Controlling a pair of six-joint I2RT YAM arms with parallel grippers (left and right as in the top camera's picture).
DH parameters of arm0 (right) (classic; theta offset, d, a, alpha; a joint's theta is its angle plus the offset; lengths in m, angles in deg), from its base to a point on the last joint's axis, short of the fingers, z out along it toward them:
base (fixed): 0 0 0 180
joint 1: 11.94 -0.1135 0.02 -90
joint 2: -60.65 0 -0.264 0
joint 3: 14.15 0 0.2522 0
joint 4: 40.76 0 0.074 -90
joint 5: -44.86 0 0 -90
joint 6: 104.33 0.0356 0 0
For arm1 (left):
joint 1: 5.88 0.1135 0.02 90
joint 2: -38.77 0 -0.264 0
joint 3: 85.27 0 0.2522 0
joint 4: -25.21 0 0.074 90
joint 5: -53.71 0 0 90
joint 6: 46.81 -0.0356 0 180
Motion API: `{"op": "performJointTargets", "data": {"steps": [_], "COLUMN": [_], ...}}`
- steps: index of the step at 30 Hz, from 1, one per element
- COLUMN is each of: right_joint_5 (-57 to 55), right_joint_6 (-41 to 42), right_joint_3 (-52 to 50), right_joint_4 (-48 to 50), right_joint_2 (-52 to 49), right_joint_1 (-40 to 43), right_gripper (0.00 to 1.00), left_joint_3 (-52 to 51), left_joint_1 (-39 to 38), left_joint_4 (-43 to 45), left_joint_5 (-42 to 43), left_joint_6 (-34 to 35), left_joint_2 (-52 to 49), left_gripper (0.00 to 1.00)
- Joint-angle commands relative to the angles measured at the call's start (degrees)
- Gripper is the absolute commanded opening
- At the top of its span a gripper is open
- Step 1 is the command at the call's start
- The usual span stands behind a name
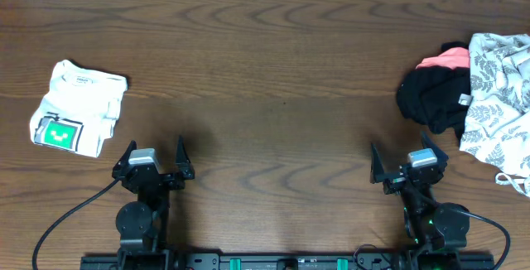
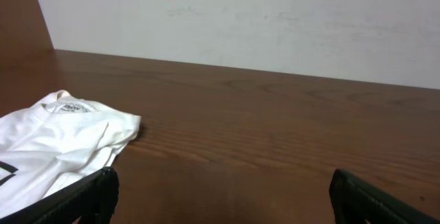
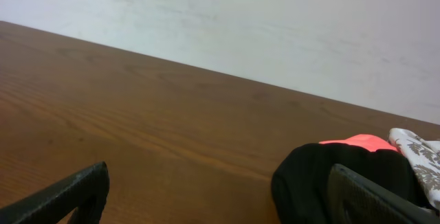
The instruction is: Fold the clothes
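Both jaws wide & empty: white tee [image 1: 79, 108], folded, lies fwd-left of L gripper [image 1: 156, 150], long axis near-to-far, R gripper [image 1: 401, 150] well apart.

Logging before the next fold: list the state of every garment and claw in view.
white T-shirt: folded, lying at far left.
black-and-coral garment: crumpled, unfolded.
leaf-print cloth: crumpled, unfolded, at the right edge.
left claw: open, empty.
right claw: open, empty.
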State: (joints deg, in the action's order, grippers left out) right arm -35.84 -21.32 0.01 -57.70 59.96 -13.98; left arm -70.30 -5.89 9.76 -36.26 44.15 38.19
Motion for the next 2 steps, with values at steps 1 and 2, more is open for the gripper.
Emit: {"op": "performJointTargets", "data": {"steps": [1, 2], "right_joint_5": [-0.28, -0.28], "right_joint_6": [-0.81, -0.81], "right_joint_3": [-0.09, -0.09], "right_joint_4": [-0.26, -0.26], "right_joint_2": [0.33, 0.31], "right_joint_1": [0.2, 0.2], "right_gripper": [0.99, 0.99], "left_joint_3": [-0.96, -0.96], "left_joint_1": [0.09, 0.09], "left_joint_4": [-2.51, -2.51], "left_joint_5": [-0.72, -0.72], "left_joint_6": [-1.16, -1.16], "left_joint_2": [0.35, 0.35], "left_gripper": [0.98, 0.98]}}
